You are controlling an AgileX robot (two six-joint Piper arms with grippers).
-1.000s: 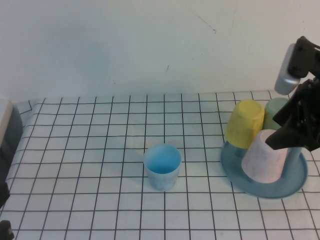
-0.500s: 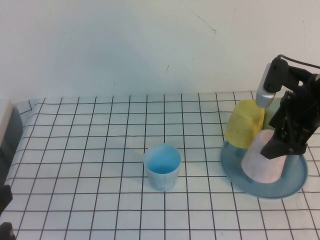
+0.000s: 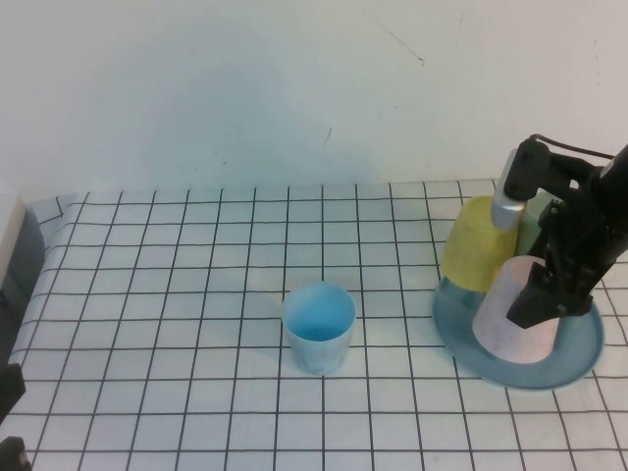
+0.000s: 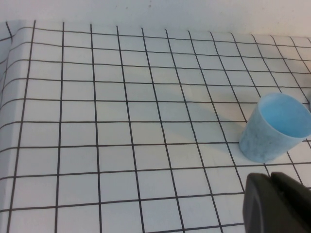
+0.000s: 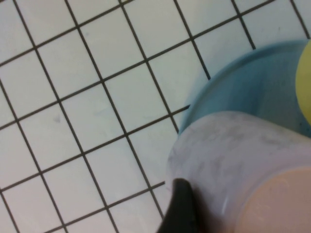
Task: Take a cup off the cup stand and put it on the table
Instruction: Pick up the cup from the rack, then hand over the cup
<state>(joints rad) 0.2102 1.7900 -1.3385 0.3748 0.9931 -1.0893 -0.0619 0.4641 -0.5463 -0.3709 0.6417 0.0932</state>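
Sitting parked at the near left corner of the table [image 3: 177,245], the left gripper [image 4: 277,201] is showing only a dark fingertip in its wrist view, so whether it is wide or narrow I cannot tell. A light blue cup [image 3: 319,327] is standing upright, mouth up, near the middle of the table, well apart from both grippers. Further right, the cup stand [image 3: 579,355] is resting on the table, carrying a yellow cup [image 3: 478,242] upside down on its far left side and the pink cup [image 3: 512,321] upside down at its near side, tilted on a peg. The right gripper [image 3: 543,299] is reaching down against the pink cup's right side; one dark finger [image 5: 181,206] is touching the cup wall, and the gripper is wide open.
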